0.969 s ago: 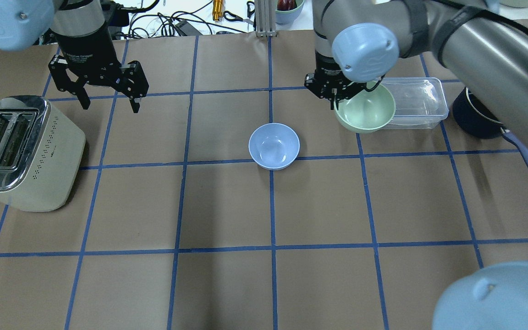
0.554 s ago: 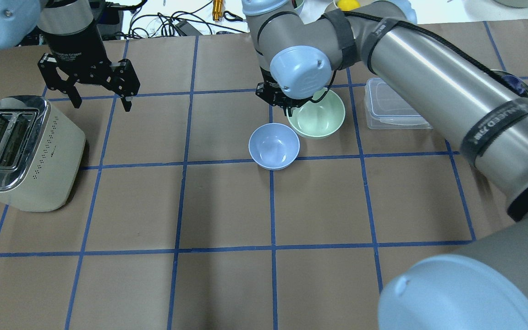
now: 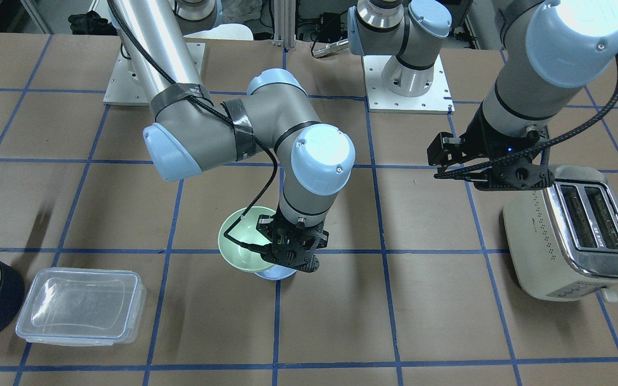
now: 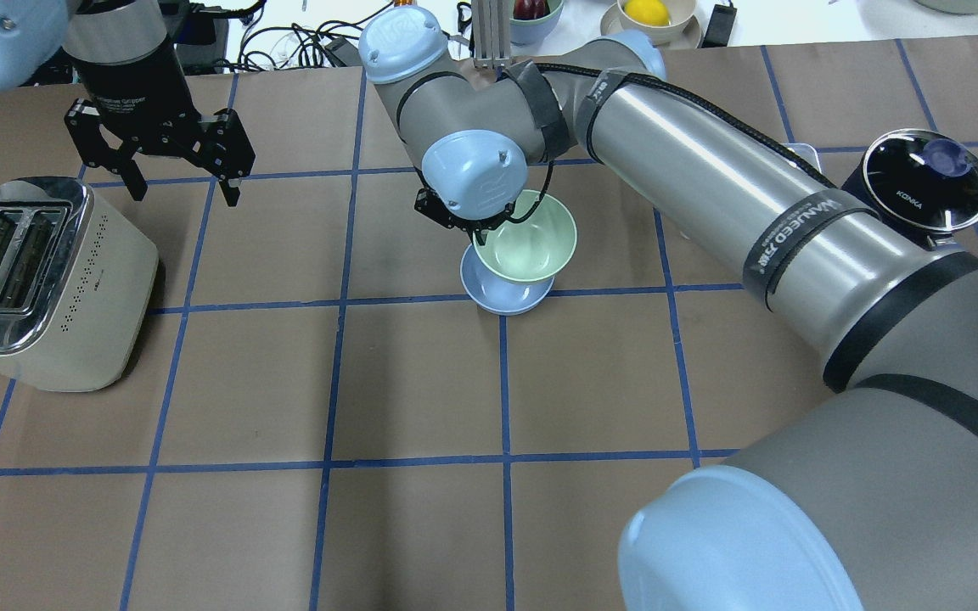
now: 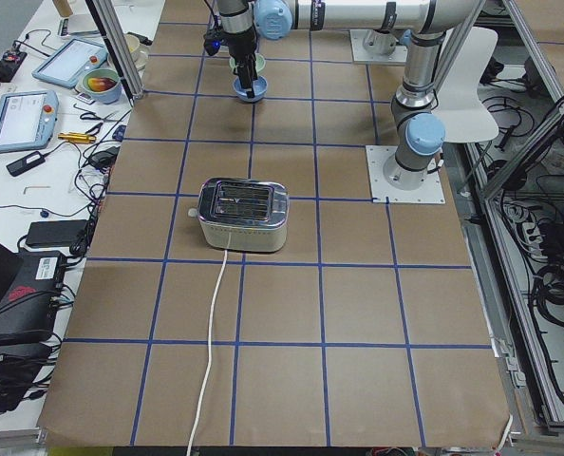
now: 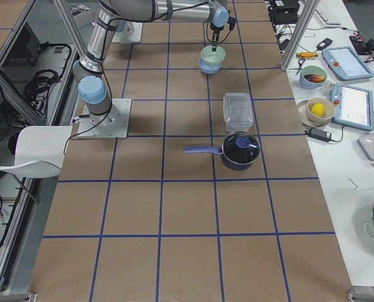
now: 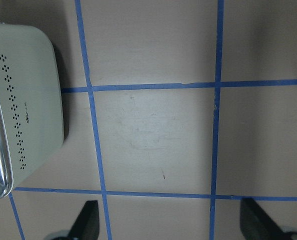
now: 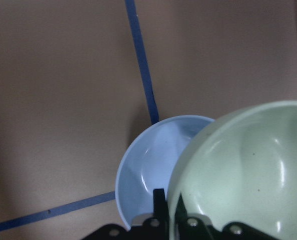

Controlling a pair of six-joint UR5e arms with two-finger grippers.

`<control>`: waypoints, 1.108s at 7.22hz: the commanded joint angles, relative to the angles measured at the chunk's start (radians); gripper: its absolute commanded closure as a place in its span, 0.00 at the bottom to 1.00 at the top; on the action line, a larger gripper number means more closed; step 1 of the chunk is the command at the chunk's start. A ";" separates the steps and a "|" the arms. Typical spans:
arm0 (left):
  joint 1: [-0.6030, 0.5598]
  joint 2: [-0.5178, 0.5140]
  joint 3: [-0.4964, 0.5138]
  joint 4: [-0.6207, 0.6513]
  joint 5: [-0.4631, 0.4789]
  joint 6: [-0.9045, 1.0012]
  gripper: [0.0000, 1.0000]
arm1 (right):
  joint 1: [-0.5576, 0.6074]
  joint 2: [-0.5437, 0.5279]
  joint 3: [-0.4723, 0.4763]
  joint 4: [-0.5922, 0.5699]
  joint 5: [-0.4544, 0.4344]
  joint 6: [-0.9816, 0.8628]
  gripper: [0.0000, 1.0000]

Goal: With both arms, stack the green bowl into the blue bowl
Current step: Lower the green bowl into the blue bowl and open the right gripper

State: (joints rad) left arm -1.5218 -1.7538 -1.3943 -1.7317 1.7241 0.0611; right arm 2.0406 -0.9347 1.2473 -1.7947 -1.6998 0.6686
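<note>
The right gripper [image 4: 465, 225] is pinched tight on the rim of the green bowl [image 4: 527, 246]. In the right wrist view one finger [image 8: 159, 200] is on the outside of the rim and the other is on the inside, with the bowl's wall squeezed between them. The green bowl hangs from that one edge, open side up.

Right under it sits the blue bowl [image 4: 499, 295] on the brown table [image 4: 370, 382], near the middle, beside a crossing of blue tape lines. The green bowl covers most of the blue one. It is not lined up: from overhead a curved strip of blue shows on the near and left side. I cannot tell if the two bowls touch.

The right arm reaches a long way across the table to get there.

The left gripper [image 4: 186, 193] is well away on the left side of the table. Its two fingers are spread wide apart with nothing between them, and it hangs above bare table. Just beside it is a cream toaster [image 4: 47, 280] with a shiny top.

On the right side there is a dark saucepan [image 4: 922, 182] with a glass lid. A clear plastic box [image 3: 81, 305] lies near it.
</note>
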 commanded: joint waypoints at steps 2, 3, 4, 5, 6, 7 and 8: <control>0.000 -0.001 0.000 -0.002 0.000 -0.001 0.00 | 0.016 0.024 0.000 0.006 0.000 -0.006 1.00; 0.000 -0.001 0.000 -0.003 0.000 -0.001 0.00 | 0.016 0.028 0.000 0.005 0.000 -0.030 0.60; 0.000 -0.001 0.000 -0.005 0.000 -0.001 0.00 | 0.016 0.028 0.000 0.009 0.000 -0.050 0.01; -0.001 -0.001 0.000 -0.003 0.000 -0.003 0.00 | 0.015 0.024 0.000 0.014 0.000 -0.050 0.00; -0.003 -0.004 -0.003 0.001 -0.007 -0.012 0.00 | 0.013 0.014 -0.002 0.023 -0.003 -0.050 0.00; -0.003 -0.004 -0.024 0.010 -0.014 -0.020 0.00 | -0.002 -0.011 -0.011 0.064 -0.006 -0.053 0.00; -0.021 -0.012 -0.066 0.106 -0.015 -0.059 0.00 | -0.022 -0.057 -0.032 0.125 -0.004 -0.107 0.00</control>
State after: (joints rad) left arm -1.5289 -1.7592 -1.4208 -1.7025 1.7130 0.0360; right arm 2.0397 -0.9462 1.2350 -1.7320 -1.7040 0.6045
